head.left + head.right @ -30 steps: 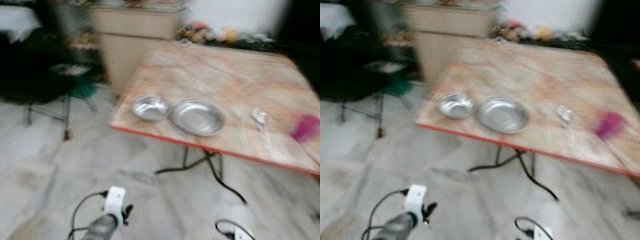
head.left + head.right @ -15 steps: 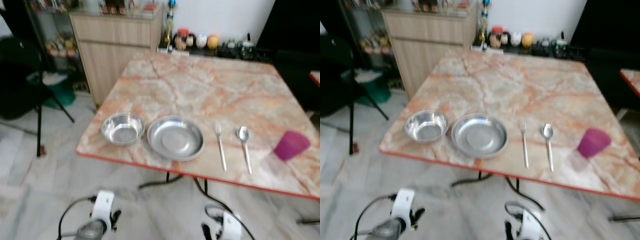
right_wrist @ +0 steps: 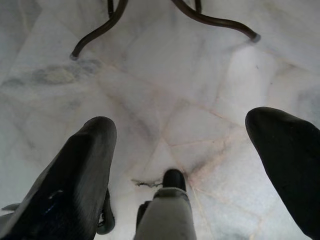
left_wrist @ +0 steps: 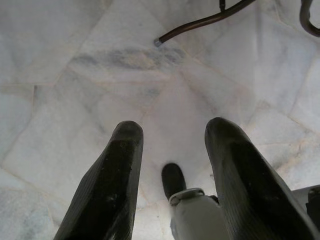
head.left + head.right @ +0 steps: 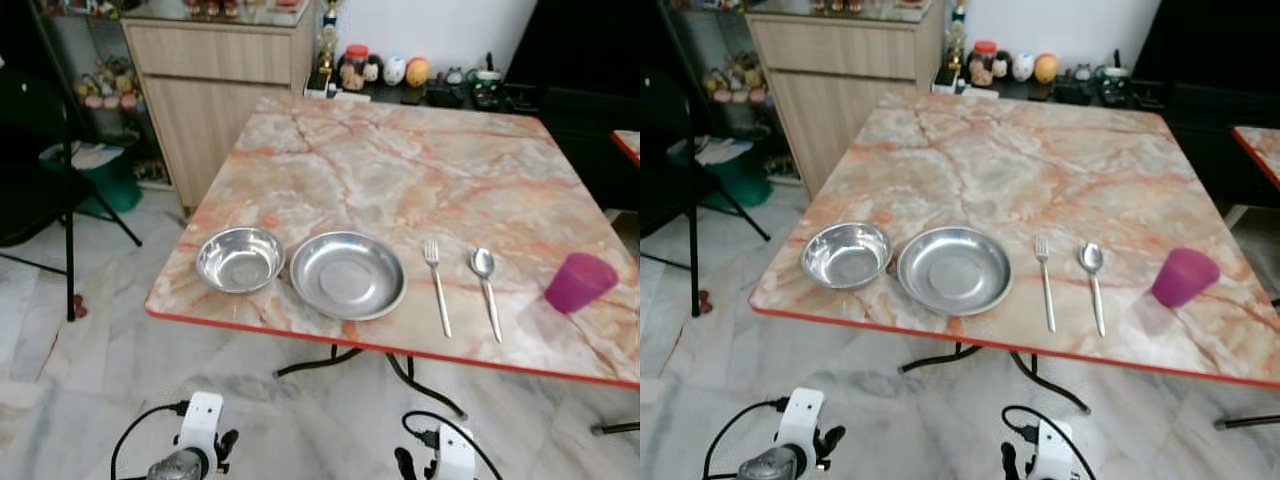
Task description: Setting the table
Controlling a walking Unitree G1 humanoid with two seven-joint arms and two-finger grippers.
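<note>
I'm looking down on a marble-topped desk (image 5: 400,170) with a red front edge. Along that near edge, from my left to my right, sit a steel bowl (image 5: 239,259), a steel plate (image 5: 347,275), a fork (image 5: 437,284), a spoon (image 5: 486,290) and a purple cup (image 5: 579,282). The bowl and plate are just beside each other, almost touching. The fork and spoon lie parallel, handles pointing toward me, near each other but apart. The cup stands upright, near the desk's right edge.

Both my arms hang low in front of the desk, above the pale marble floor (image 5: 100,370). My left hand (image 4: 170,137) points down at the floor; its two black fingers (image 4: 112,185) are spread apart with nothing between them. My right hand (image 3: 182,135) also faces the floor, fingers (image 3: 80,170) spread wide and holding nothing. The curved black desk legs (image 3: 100,30) show on the floor beyond both hands.

Behind the desk on my left is a wooden cabinet (image 5: 220,70), and a row of small jars (image 5: 380,70) stands along the wall. A black chair (image 5: 40,190) is off to my left.
</note>
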